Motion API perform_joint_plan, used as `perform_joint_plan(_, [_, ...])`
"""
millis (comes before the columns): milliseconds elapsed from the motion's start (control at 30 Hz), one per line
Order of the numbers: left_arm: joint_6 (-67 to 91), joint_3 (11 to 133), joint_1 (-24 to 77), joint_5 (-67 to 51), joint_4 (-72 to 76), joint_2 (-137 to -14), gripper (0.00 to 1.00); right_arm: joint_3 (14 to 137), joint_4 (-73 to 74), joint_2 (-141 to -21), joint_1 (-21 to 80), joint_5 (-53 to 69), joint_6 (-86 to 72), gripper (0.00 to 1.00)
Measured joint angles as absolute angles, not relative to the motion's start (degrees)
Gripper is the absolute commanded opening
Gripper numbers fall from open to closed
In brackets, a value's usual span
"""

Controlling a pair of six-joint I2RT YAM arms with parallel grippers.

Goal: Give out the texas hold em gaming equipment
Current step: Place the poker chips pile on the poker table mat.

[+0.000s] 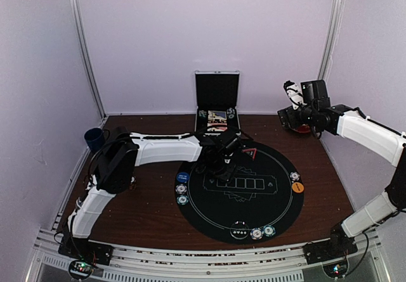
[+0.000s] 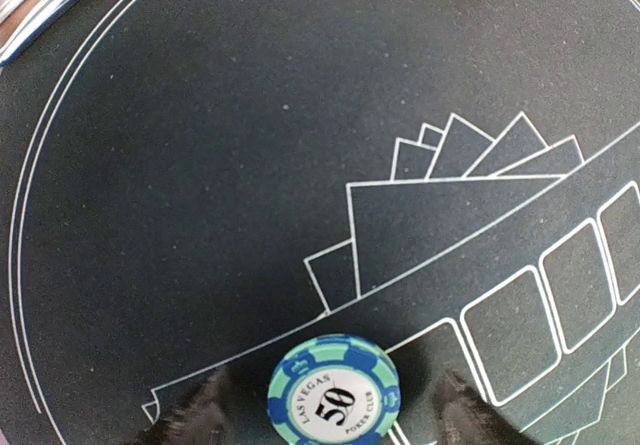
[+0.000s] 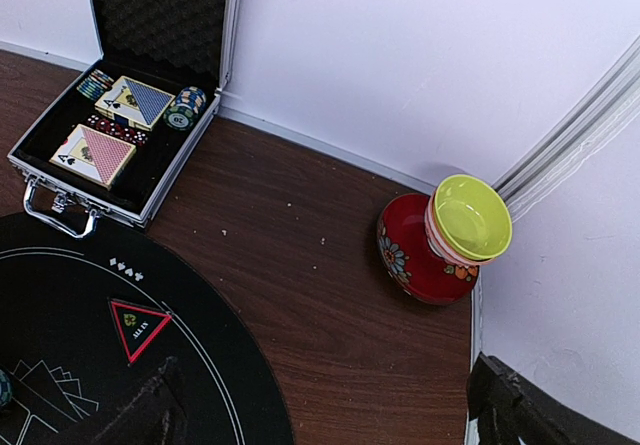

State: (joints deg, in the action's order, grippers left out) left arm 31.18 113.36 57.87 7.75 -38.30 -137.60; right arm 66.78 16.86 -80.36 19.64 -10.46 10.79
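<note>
Two arms reach over a brown table [image 1: 146, 212] carrying a round black mat [image 1: 279, 209]. The left gripper [image 2: 330, 417] is low over the far-left part of the mat. Its fingers [image 2: 195, 415] stand apart on either side of a teal chip [image 2: 333, 393] marked 50. That chip lies flat on the mat beside the printed card boxes, with a gap to each finger, so nothing is clamped. The right gripper [image 3: 325, 420] hangs high at the far right corner, fingers [image 3: 515, 405] spread wide and empty. Nearby a red flowered bowl [image 3: 410, 255] holds a yellow-green bowl [image 3: 472, 215], both upright. At the mat's left rim sit a blue button [image 1: 183, 177] and two chips [image 1: 181, 189]. At the right rim are a single chip [image 1: 294, 176] and an orange button [image 1: 297, 187]. Three round pieces [image 1: 256, 234] lie at the near rim. An open silver case [image 3: 183, 165] by the back wall holds two card decks [image 3: 135, 100] and chip stacks [image 3: 185, 108]. A dark blue mug [image 1: 95, 139] stands at far left.
</note>
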Motion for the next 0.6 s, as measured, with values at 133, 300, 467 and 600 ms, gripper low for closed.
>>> perform_joint_plan(133, [31.2, 114.45, 57.87, 7.81, -39.48, -137.58, 0.91, 66.78, 16.86, -80.36, 19.9, -10.44, 10.81, 1.0])
perform_joint_plan(300, [30.96, 118.58, 57.87, 9.15, -42.46, -137.23, 0.98, 66.78, 16.93, -80.38, 20.18, -10.0, 11.2, 1.0])
perform_joint_plan(467, [30.3, 119.44, 57.65, 13.52, -47.62, -129.99, 0.98, 66.83, 17.52, -81.78, 21.67, -7.33, 11.86, 1.0])
perform_joint_plan(600, [30.15, 110.63, 55.68, 18.37, -48.71, -114.43, 0.98, 67.44, 19.92, -84.84, 26.04, -4.67, 12.43, 1.0])
